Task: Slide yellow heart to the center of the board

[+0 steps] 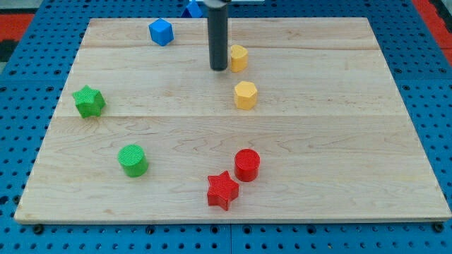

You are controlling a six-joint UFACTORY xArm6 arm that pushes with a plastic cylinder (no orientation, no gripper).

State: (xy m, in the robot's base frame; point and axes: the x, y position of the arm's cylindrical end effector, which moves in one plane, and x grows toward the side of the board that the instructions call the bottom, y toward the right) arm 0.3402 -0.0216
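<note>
My tip (pixel 218 68) rests on the wooden board (pixel 339 141) in its upper middle. A yellow block (pixel 239 58) that looks like the heart sits right against the tip's right side, partly hidden by the rod. A yellow hexagon (pixel 245 94) lies a little below and to the right of the tip, apart from it.
A blue cube (pixel 161 32) sits at the upper left, and another blue block (pixel 192 8) shows just left of the rod at the top edge. A green star (pixel 89 101) and a green cylinder (pixel 132 159) are at the left. A red cylinder (pixel 247 164) and a red star (pixel 223 190) are at the bottom middle.
</note>
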